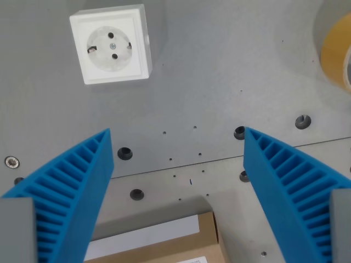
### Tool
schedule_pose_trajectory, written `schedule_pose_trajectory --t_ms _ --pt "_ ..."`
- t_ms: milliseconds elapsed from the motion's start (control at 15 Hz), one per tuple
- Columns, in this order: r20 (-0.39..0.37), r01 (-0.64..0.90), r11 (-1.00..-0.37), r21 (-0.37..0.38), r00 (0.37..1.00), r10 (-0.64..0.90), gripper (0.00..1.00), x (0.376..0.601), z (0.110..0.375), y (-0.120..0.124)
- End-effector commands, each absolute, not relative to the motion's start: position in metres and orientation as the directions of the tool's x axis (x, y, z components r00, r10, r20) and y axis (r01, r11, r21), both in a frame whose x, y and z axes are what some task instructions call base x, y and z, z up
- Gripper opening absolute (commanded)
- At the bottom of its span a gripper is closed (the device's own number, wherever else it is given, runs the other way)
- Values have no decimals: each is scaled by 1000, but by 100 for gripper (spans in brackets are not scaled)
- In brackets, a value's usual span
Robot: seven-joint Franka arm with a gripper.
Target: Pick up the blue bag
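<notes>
1. Starting at the wrist view's left: a white wall socket (111, 44) lies flat on the grey table (219, 71), face up, near the top-left of my picture. Not my target.
2. Below it, my gripper (178, 153) hangs over the table, its two blue ribbed fingers (77, 181) spread wide with nothing between them but bare metal and a few bolt holes.
3. Bottom centre, between the fingers, a brown cardboard box (181, 244) with a white label pokes into frame. Also not what I'm after.
4. Far right, at the top-right edge, part of a yellowish tape roll (335, 49) is cut off by the frame.
5. The blue bag: I can't see it anywhere in this view. The only blue here is my own fingers.
6. My read: I'm in the search-and-approach step, with nothing grasped yet.
7. The next move, I judge, calls for shifting the wrist until the bag comes into view, then centring the open fingers over it before descending.
</notes>
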State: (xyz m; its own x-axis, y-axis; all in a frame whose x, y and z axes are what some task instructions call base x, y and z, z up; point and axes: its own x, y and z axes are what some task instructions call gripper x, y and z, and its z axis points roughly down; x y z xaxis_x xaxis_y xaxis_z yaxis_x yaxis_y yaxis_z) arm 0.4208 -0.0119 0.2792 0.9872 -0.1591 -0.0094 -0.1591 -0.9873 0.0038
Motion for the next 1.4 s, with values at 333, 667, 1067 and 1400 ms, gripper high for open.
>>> schedule_pose_trajectory --t_ms 333,667,1067,1400 --pt "-4 -162 -987 3 987 -162 100 422 280 -12" --pt "1 -175 -985 2 985 -175 100 430 275 -16" --pt "-17 -190 -982 8 982 -190 100 453 264 -25" --pt "5 -210 -978 8 978 -210 100 470 252 -32"
